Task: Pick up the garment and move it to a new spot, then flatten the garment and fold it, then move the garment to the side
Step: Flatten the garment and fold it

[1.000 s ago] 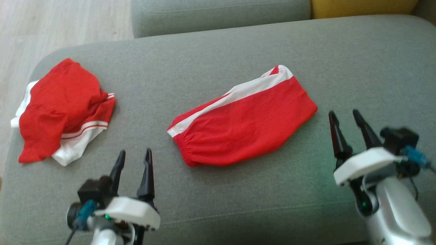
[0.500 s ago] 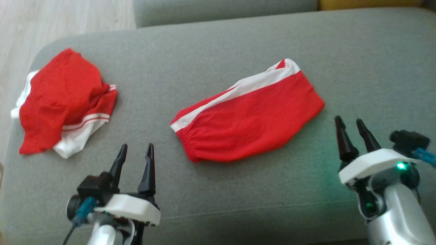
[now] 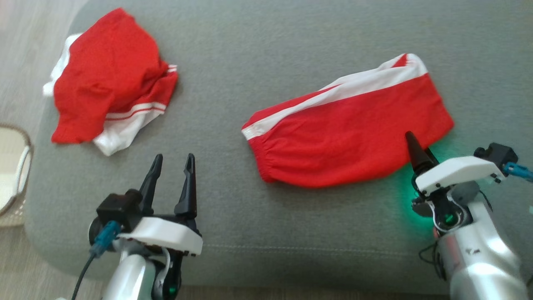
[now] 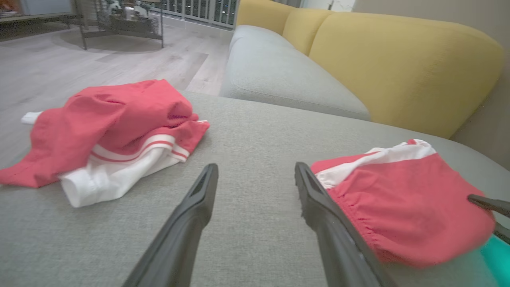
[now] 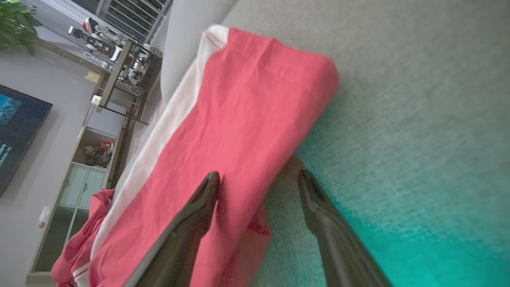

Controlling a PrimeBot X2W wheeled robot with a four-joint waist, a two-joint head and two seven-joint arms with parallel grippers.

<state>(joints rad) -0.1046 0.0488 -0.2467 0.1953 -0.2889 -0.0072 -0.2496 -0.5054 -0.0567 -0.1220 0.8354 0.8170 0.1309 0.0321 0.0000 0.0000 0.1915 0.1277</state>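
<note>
A red garment [image 3: 345, 129] with a white side stripe lies folded and flat on the grey cushion [image 3: 258, 54], right of centre. My right gripper [image 3: 421, 155] stands open at its near right edge. In the right wrist view one finger [image 5: 199, 215] lies over the red garment [image 5: 239, 111] and the other finger [image 5: 318, 211] sits on the cushion beside it, the hem between them. My left gripper [image 3: 174, 158] is open above bare cushion, with the garment [image 4: 398, 199] to its right; in the left wrist view the gripper [image 4: 255, 169] holds nothing.
A second red and white garment [image 3: 104, 79] lies crumpled at the cushion's far left. A woven basket [image 3: 16, 175] stands on the floor by the left edge. Yellow back cushions [image 4: 398, 59] and another grey seat [image 4: 279, 67] lie behind.
The head camera has tilted down and shifted. My right gripper has moved forward to the folded garment's near right edge. The left gripper has stayed about where it was.
</note>
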